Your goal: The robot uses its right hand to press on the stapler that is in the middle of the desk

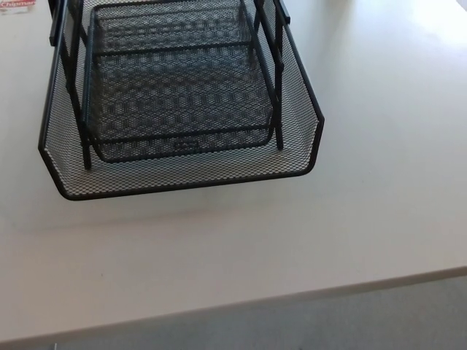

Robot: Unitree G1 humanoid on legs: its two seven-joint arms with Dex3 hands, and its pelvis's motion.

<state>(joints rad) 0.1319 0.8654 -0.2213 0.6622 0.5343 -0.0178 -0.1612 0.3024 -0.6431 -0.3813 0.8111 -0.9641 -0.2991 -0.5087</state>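
Neither of my hands shows, so I cannot tell how the fingers of my right one stand. No stapler is visible either (the task's thing lies out of view); only a black mesh tray [182, 171], tiered, sits on the pale bench [306, 240].

You have a stacked mesh tray [182, 171] standing on the bench [365, 219], toward its far left. An upper tier [175, 87] sits above the lower one. Behind it at far left lies what may be a label [16, 6]. The floor [365, 321] lies before the bench edge.
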